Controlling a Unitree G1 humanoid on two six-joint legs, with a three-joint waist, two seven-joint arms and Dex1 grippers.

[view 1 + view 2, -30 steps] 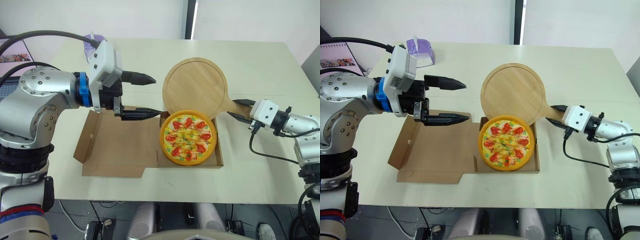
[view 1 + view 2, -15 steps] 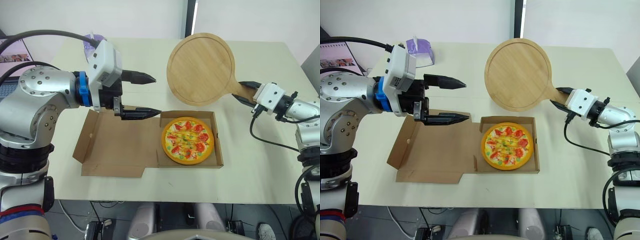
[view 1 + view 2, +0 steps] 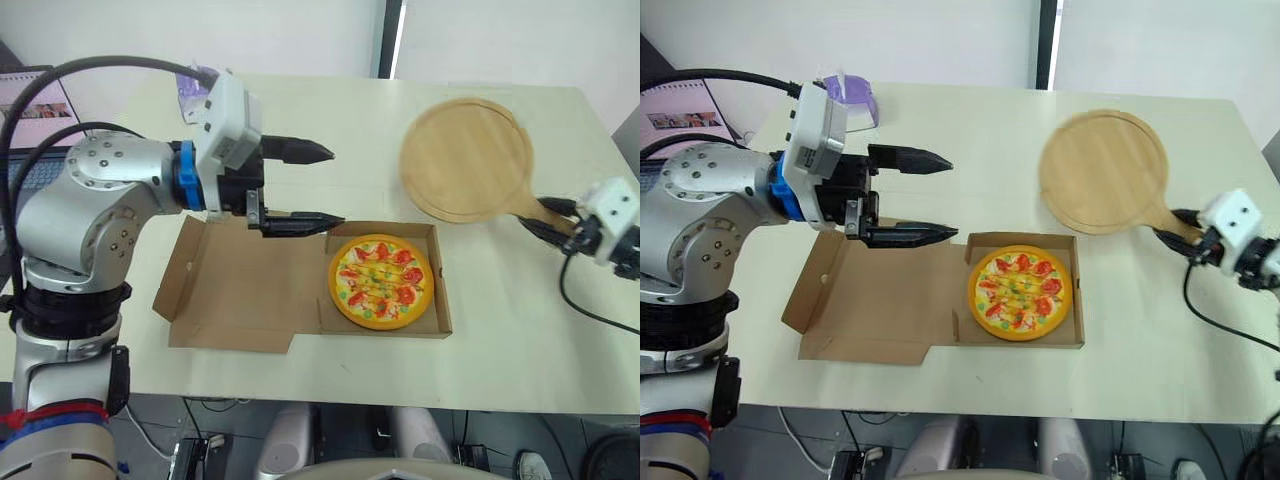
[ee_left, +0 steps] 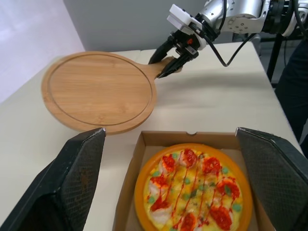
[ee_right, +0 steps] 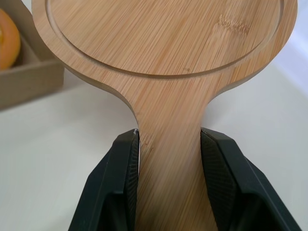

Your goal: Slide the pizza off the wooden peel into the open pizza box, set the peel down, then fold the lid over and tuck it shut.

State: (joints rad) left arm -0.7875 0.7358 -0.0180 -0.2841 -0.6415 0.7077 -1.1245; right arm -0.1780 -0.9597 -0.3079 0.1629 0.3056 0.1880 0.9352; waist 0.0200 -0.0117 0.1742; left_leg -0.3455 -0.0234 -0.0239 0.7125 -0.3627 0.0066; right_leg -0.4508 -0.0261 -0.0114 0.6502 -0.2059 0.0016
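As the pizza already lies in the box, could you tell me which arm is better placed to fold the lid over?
Left. The left gripper hangs open at the flat lid, near the fold. The right gripper is shut on the handle of the peel, beyond the other side of the box.

A cream table (image 3: 940, 370) fills the scene, with a small translucent purple object (image 3: 853, 100) near its far left corner, a pink page of pictures (image 3: 680, 120) beyond its left edge, and a dark vertical strip (image 3: 1047, 45) dividing the white wall behind.
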